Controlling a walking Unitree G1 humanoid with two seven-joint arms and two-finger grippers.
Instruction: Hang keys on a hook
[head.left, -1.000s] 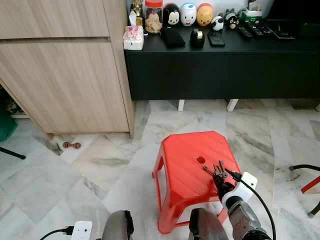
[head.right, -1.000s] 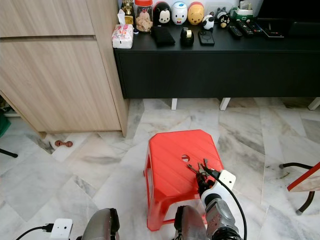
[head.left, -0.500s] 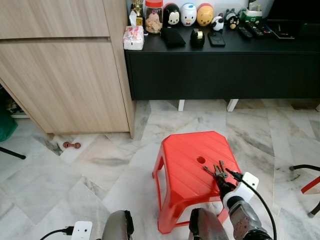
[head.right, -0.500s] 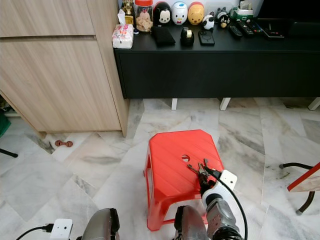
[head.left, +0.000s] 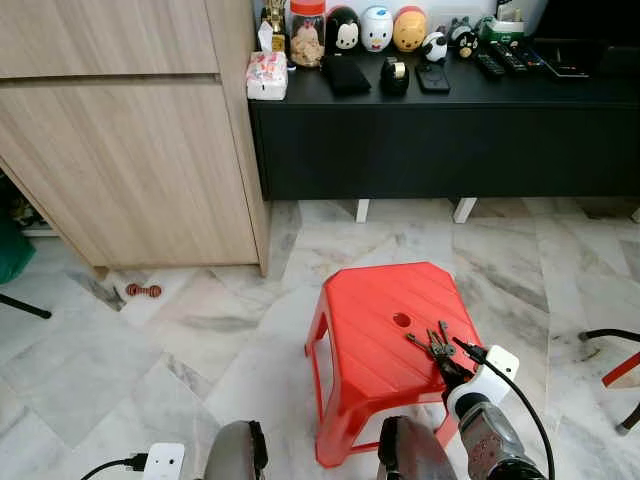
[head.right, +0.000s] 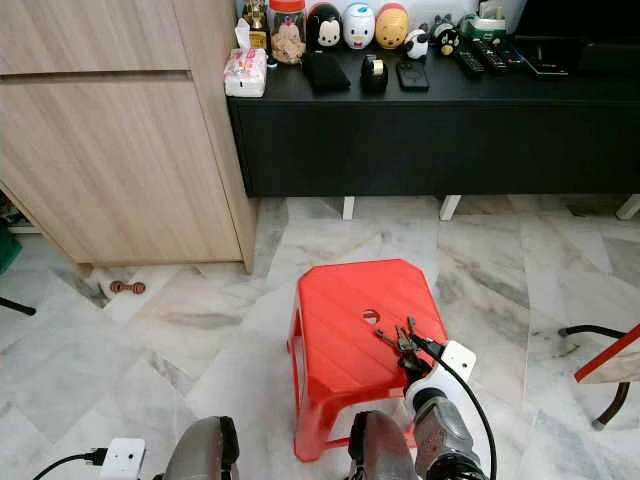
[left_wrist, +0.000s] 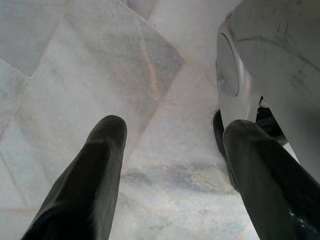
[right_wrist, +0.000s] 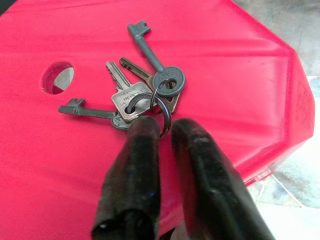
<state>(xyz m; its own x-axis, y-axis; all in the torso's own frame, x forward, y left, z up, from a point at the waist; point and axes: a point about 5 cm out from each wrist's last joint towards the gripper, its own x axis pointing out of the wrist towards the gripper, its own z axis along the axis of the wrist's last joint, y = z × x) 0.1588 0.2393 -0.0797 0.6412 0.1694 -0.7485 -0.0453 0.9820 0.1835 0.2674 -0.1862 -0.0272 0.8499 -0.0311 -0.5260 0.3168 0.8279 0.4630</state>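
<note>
A bunch of keys (right_wrist: 142, 95) is lying on the glossy red plastic stool (head.left: 372, 330), whose octagonal seat is ribbed with shallow grooves and pierced by one round hole (right_wrist: 56, 77). The bunch is sitting at about four o'clock from that hole, toward the seat's right edge. It is made up of two long dull-grey keys with round heads and notched ends, a flat silver key with a squarish head carrying engraved lettering too small to read, and a brassy key under them, all threaded on a thin steel ring (right_wrist: 161, 107).

The right gripper (right_wrist: 165, 131) is reaching in from six o'clock of the bunch, its two matte black rubbery fingers (right_wrist: 137, 150) standing a narrow gap apart with the ring sitting in the gap at their tips. Whether they are actually squeezing the ring cannot be told.

The left gripper (left_wrist: 172, 135) is hanging low over the floor (left_wrist: 100, 65), which is polished grey-white veined marble, its two smooth black fingers spread wide around nothing, next to a rounded silver part of the robot's body.
</note>
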